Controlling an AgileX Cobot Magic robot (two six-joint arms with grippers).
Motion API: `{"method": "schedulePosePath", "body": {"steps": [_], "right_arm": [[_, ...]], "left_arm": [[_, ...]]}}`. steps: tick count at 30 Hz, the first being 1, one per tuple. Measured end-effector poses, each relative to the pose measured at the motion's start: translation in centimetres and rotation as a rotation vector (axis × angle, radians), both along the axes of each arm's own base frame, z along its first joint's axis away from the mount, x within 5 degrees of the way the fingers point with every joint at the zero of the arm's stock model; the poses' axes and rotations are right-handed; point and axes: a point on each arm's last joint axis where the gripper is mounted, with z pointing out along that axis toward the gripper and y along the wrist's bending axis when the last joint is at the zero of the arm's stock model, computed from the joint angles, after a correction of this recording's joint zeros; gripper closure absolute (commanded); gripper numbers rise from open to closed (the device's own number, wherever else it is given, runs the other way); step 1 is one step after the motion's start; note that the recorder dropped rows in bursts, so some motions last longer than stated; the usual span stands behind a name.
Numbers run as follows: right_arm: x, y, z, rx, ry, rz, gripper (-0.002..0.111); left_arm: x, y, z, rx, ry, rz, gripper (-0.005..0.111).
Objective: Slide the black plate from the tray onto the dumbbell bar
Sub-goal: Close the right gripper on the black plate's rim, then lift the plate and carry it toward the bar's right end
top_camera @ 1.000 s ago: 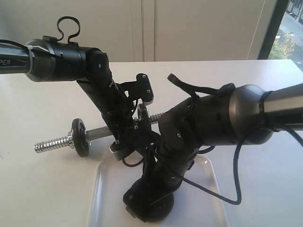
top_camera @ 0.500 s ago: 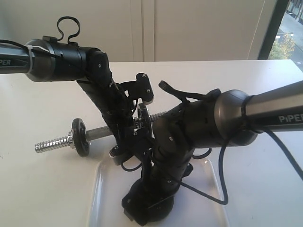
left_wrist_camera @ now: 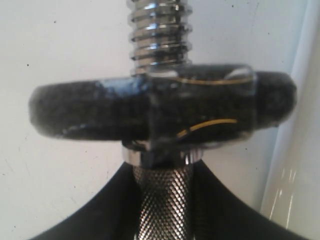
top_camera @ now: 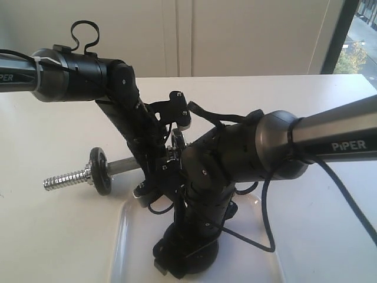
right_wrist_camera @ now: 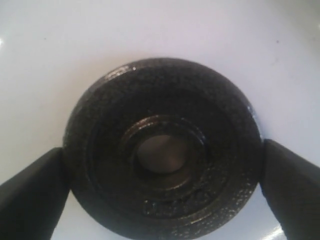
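A black plate lies flat on the white tray, its centre hole facing up. My right gripper reaches down over it, one finger against each side of its rim. From outside, the right gripper sits low in the tray and hides part of that plate. My left gripper is shut on the knurled middle of the dumbbell bar, which it holds level above the table. Another black plate sits on the bar near its threaded end.
Close in front of the left wrist camera is a black plate threaded on the bar. The tray's rim runs beside it. Both arms cross closely over the tray's far edge. White table surrounds the tray.
The right arm's elbow has swung left toward the left arm, and its jaws have narrowed onto the plate in the tray. The left arm and the bar have not moved.
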Motion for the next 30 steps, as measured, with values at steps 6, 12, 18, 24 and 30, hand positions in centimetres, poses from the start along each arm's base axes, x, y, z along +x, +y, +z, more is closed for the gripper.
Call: {"method": "schedulePosePath", "body": {"steps": [6, 12, 18, 24, 30], "right_arm": [[0.0, 0.0, -0.1, -0.003, 0.000, -0.004, 0.072], [0.1, 0.0, 0.0, -0.004, -0.008, -0.015, 0.103], [0.2, 0.0, 0.5, 0.011, -0.025, -0.032, 0.108], [0.0, -0.9, 1.6, 0.010, -0.038, -0.044, 0.108], [2.1, -3.7, 4.8, 0.075, -0.109, -0.144, 0.108]], "left_arm": [[0.0, 0.0, 0.0, -0.001, -0.001, 0.000, 0.107], [0.0, 0.0, 0.0, -0.002, -0.003, 0.001, 0.107], [0.0, 0.0, 0.0, -0.006, -0.004, 0.003, 0.107], [0.0, 0.0, 0.0, -0.006, -0.004, 0.003, 0.107], [0.0, 0.0, 0.0, -0.006, -0.004, 0.003, 0.107]]}}
